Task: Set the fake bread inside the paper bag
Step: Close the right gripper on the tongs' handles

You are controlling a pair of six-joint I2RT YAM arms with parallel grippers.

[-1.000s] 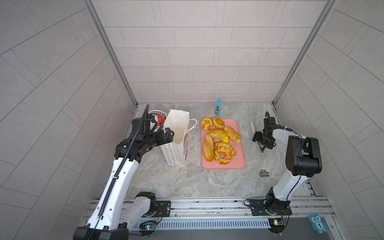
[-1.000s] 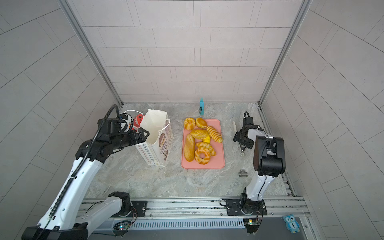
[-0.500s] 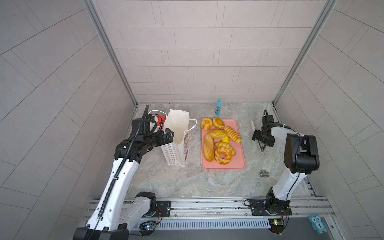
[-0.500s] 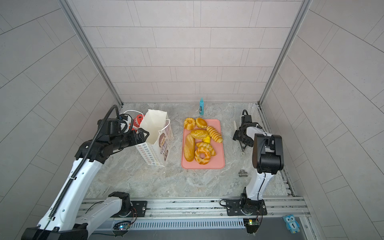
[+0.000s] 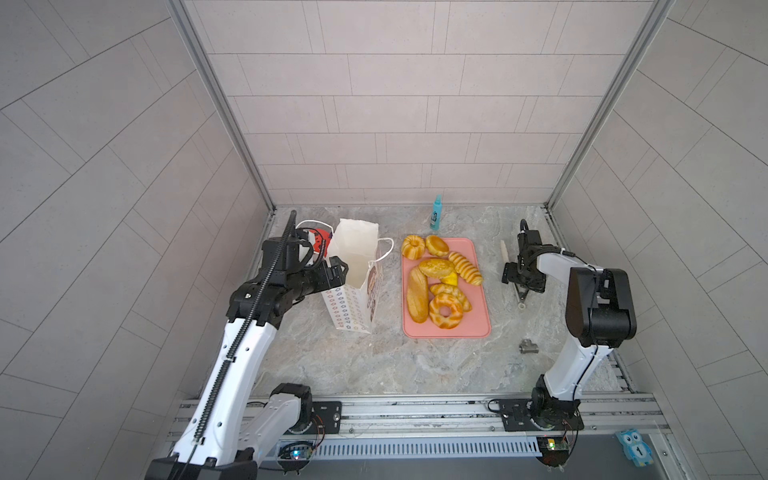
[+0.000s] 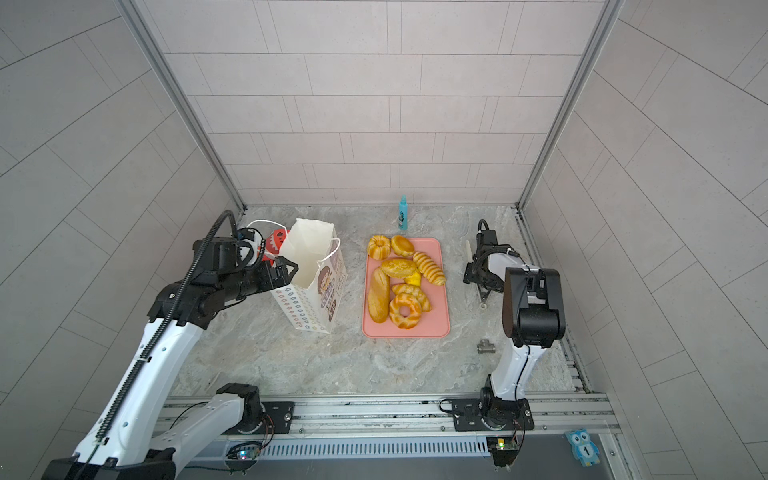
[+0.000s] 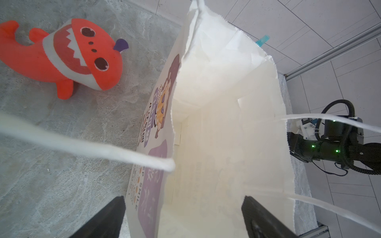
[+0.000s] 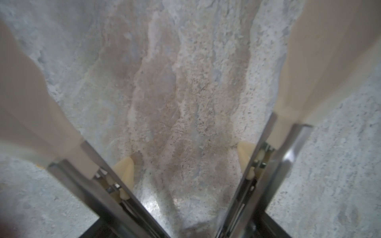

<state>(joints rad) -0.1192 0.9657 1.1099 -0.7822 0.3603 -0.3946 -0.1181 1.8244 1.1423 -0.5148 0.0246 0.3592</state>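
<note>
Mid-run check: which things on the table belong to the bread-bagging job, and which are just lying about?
Job:
- fake bread
- paper bag
- pink tray, holding the bread
- pale-tipped tongs

Lying about:
- red-orange shark toy
- blue bottle
- metal fitting

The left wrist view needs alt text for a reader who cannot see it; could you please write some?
Looking down into the open, seemingly empty white paper bag, with the left gripper spread wide at its near rim. A red-orange shark toy lies on the marble table beside the bag.
</note>
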